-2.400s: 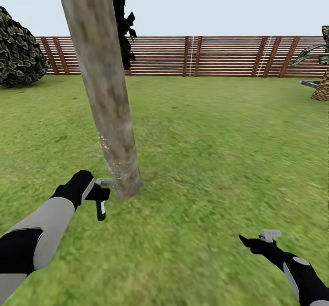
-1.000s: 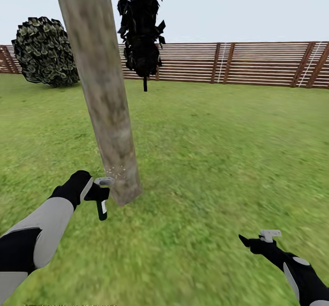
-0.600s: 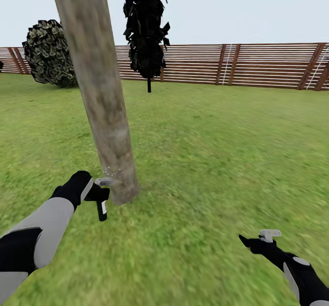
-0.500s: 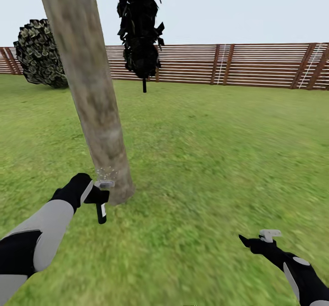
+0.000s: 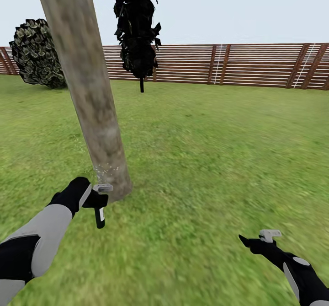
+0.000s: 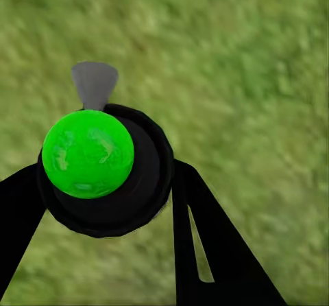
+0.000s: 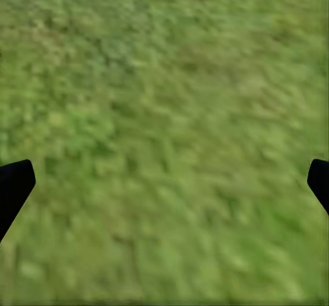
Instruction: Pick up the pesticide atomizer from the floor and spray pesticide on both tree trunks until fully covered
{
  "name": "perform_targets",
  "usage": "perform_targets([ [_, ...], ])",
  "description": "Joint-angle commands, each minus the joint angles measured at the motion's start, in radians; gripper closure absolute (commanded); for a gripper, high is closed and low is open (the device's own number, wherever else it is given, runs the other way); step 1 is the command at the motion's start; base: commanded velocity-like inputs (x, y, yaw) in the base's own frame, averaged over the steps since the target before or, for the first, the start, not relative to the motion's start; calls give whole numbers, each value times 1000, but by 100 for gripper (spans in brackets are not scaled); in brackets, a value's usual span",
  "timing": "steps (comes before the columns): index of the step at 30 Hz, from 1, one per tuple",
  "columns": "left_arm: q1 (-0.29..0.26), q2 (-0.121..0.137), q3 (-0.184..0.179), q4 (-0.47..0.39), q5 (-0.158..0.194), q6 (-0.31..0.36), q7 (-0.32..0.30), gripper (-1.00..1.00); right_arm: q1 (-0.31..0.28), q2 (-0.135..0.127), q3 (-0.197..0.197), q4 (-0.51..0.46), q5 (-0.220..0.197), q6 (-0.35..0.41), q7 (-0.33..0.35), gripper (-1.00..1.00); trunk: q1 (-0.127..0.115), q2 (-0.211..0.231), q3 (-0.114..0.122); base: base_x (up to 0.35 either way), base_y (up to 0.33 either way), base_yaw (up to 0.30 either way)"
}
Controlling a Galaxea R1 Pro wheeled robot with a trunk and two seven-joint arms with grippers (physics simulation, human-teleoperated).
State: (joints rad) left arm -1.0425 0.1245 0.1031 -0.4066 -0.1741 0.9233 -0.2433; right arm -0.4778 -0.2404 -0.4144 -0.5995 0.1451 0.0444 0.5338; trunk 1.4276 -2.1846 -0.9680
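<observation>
Pesticide atomizer (image 5: 100,204) pinched in left claw (image 5: 93,197), now lower beside trunk (image 5: 93,109), right claw (image 5: 256,239) spread.

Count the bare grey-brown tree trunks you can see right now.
1. The tree trunk leans up from the grass just ahead of the left gripper, which holds the pesticide atomizer. A second may be out of view.

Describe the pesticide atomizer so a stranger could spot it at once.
Find the leaning grey-brown tree trunk on the lawn. Beside its base, the left gripper holds the pesticide atomizer: small, black, with a bright green round top, grey nozzle and white label, unlike the empty right gripper.
</observation>
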Motion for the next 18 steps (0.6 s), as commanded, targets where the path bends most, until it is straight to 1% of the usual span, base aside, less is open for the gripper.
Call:
perform_targets([
  [1, -4, 1, 7, -22, -10, 10, -8, 100, -1, 1, -7, -2, 10, 5, 9, -100, 0, 0, -1, -4, 0, 0],
  [2, -10, 3, 7, -64, -11, 30, -8, 100, -1, 1, -7, -3, 10, 5, 9, -100, 0, 0, -1, -2, 0, 0],
  [4, -21, 5, 7, -99, -11, 69, -9, 100, -1, 1, -7, -3, 10, 5, 8, -100, 0, 0, -1, -1, 0, 0],
  [5, -41, 7, 6, -114, -12, 86, -9, 100, -1, 1, -7, -3, 10, 5, 8, -100, 0, 0, -1, 0, 0, 0],
  [7, -97, 12, 3, -113, -11, 101, -11, 100, -1, 1, -7, -3, 10, 5, 8, -100, 0, 0, -1, 0, 0, 0],
  [8, -138, 17, 3, -102, -11, 108, -11, 100, -1, 1, -7, -3, 10, 5, 9, -100, 0, 0, -1, 0, 0, 0],
  [9, -159, 19, 2, -92, -10, 110, -11, 100, -1, 1, -7, -3, 10, 5, 9, -100, 0, 0, -1, 0, 0, 0],
  [10, -194, 24, 1, -65, -10, 112, -12, 100, -1, 0, -7, -3, 10, 5, 9, -100, 0, 0, -1, 0, 0, 0],
  [12, -234, 29, 0, -21, -10, 114, -12, 100, -1, 0, -7, -3, 10, 5, 9, -100, 0, 0, -1, 0, 0, 0],
  [13, -271, 32, -1, 17, -10, 114, -13, 100, -1, -1, -7, -3, 10, 5, 9, -100, 0, 0, -1, 0, 0, 0],
  [15, -295, 33, -2, 32, -10, 114, -13, 100, -1, -1, -8, -3, 10, 5, 9, -100, 0, 0, -1, 0, 0, 0],
  [17, -294, 33, -4, 33, -11, 112, -13, 100, -1, -2, -8, -3, 10, 5, 9, -100, 0, 0, -1, 0, 0, 0],
  [18, -286, 34, -5, 29, -13, 110, -13, 100, -1, -2, -8, -3, 10, 5, 9, -100, 0, 0, -1, 0, 0, 0],
])
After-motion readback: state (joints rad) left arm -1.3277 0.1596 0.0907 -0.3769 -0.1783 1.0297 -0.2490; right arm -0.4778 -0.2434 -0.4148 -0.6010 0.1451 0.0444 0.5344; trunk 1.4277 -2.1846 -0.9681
